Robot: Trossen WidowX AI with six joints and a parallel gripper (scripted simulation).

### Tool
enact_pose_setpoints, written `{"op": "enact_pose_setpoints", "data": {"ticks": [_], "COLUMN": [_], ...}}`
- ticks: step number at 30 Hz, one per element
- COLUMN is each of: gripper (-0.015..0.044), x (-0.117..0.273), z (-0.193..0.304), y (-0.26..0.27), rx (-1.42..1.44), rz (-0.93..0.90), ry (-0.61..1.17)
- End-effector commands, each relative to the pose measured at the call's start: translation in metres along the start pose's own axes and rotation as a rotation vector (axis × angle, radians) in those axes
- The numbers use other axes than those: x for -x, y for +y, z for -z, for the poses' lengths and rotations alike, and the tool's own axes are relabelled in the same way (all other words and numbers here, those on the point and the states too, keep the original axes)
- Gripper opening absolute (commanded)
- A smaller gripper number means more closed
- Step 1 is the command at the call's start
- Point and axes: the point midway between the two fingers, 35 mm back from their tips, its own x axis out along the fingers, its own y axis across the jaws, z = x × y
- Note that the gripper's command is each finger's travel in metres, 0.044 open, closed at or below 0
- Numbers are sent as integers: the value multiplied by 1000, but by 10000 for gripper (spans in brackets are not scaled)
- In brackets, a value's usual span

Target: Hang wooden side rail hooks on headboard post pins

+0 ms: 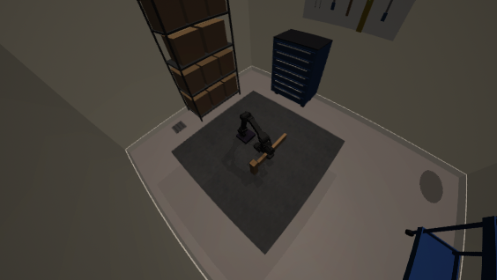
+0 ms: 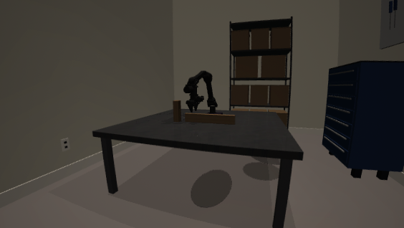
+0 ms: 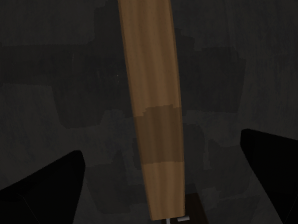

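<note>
The pincer (image 1: 270, 155) (image 2: 193, 110) (image 3: 164, 149), spread wide and gripping nothing, is hovering above the rail (image 1: 279, 141) (image 2: 210, 118) (image 3: 154, 70), which is lying on the surface (image 1: 264, 229) (image 2: 200, 141) (image 3: 30, 120), running lengthwise between the fingertips.

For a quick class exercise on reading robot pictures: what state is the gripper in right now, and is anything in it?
Gripper: open, holding nothing, its fingers apart on either side of the wooden rail.
</note>
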Motion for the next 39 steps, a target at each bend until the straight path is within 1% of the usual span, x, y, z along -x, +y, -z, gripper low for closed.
{"op": "enact_pose_setpoints", "data": {"ticks": [1,39], "gripper": [440,440], "x": [-8,-66], "z": [-1,-2], "y": [0,1], "rx": [3,3], "rz": [-1,-2], "ry": [-7,-7]}}
